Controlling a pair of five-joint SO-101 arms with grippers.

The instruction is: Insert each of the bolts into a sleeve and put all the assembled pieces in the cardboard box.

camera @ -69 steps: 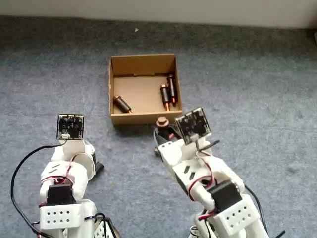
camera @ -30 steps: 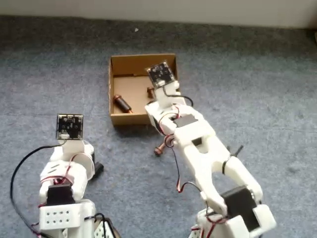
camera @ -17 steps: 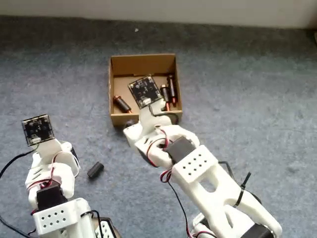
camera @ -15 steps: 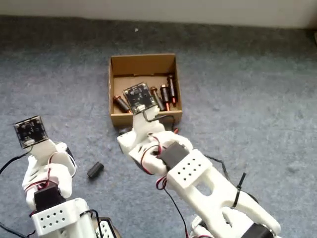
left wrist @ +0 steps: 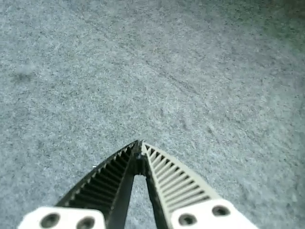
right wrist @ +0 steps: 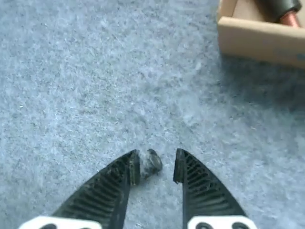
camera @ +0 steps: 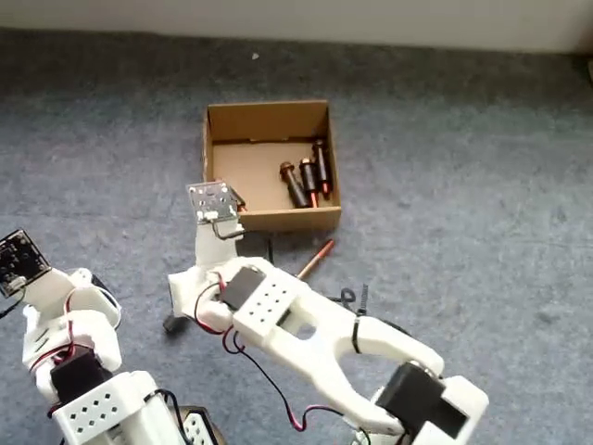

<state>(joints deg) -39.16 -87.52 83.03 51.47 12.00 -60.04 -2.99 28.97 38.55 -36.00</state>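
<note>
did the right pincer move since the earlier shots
Yes. The right pincer swung left, from just in front of the cardboard box to the carpet off its near-left corner, open at the sleeve.

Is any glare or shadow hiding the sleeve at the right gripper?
Right wrist view: even light, no glare; the sleeve sits plainly between the open right gripper's fingers, with a soft shadow along the cardboard box wall. High view: flat light, the box's inside evenly lit.

No writing, number, label or sign can be read anywhere. The open brown cardboard box (camera: 278,221) has plain walls. Any marking on the small square circuit board (camera: 212,202) atop one white arm is too small to tell.
</note>
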